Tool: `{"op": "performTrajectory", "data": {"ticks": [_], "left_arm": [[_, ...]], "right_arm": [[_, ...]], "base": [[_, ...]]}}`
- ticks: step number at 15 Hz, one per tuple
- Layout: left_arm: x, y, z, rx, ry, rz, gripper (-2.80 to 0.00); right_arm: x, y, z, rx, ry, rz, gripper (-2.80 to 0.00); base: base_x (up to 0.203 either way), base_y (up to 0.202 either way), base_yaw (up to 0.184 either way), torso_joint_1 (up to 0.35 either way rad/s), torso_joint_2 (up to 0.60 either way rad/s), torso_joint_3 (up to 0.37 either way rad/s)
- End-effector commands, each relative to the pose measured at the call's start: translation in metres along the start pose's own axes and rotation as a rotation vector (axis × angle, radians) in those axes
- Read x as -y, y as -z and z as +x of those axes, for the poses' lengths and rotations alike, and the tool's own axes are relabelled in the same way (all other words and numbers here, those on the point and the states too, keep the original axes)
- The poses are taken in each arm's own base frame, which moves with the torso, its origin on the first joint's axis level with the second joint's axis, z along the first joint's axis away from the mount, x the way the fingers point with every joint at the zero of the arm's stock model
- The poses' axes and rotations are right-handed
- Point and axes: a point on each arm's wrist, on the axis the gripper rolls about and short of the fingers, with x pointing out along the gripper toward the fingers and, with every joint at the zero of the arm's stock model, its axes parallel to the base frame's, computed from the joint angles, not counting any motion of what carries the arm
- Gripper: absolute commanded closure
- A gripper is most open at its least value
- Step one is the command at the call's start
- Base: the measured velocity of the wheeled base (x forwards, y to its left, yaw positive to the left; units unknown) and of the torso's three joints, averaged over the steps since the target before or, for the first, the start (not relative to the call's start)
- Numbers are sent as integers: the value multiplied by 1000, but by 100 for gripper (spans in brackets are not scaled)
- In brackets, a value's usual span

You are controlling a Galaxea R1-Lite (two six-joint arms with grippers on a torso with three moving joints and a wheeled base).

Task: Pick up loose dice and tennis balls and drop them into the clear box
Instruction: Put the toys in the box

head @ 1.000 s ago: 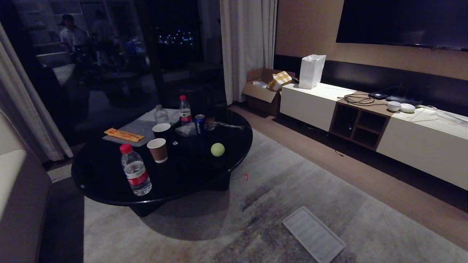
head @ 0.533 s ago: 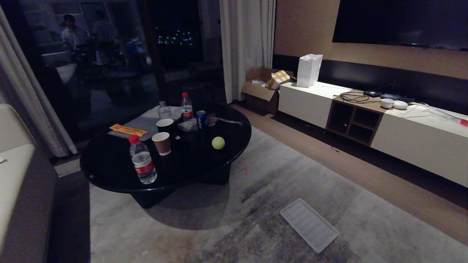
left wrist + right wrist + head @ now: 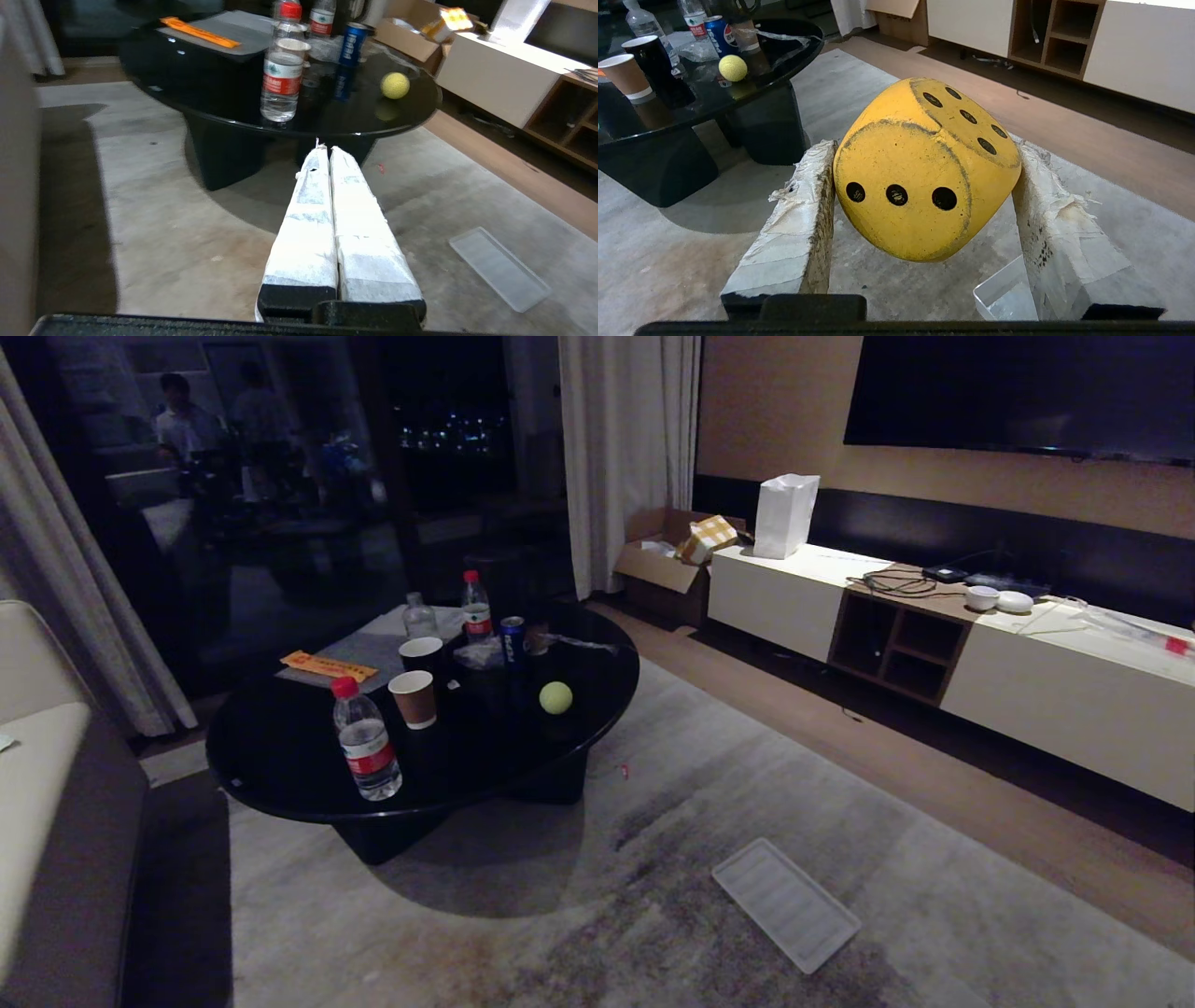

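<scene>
- Right hand (image 3: 924, 186): taped fingers clamped on either side of a yellow die (image 3: 924, 168), held clear above the rug; three-pip face toward the camera
- Left hand (image 3: 330, 151): fingers pressed together, nothing between them, raised over the rug and pointing toward the desk
- Ribbed translucent lid (image 3: 784, 903): flat on the rug (image 3: 653, 859), right of and nearer than the desk
- Round black desk (image 3: 280, 775): left of centre, glossy top
- Tennis ball (image 3: 555, 697): on the desk near its right edge, apart from the other items
- Water bottle (image 3: 366, 739), red cap: upright at the near left of the desk
- Paper cups (image 3: 414, 698), Pepsi can (image 3: 511, 640): further back on the desk
- White cabinet (image 3: 1055, 700): far right, along the wall
</scene>
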Motion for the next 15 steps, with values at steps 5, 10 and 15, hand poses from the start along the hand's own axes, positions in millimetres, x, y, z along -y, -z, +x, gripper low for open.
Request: {"op": "performTrajectory", "data": {"ticks": [5, 10, 15], "left_arm": [[0, 0, 0, -3, 0, -1, 0], [0, 0, 0, -3, 0, -1, 0], [0, 0, 0, -1, 0, -1, 0]], "right_arm": [[0, 0, 0, -2, 1, 0, 0], [0, 0, 0, -3, 0, 0, 0], [0, 0, 0, -3, 0, 0, 0]], "base": [[-2, 5, -137, 4, 3, -2], [2, 11, -159, 3, 2, 2], [1, 7, -110, 2, 2, 0]]}}
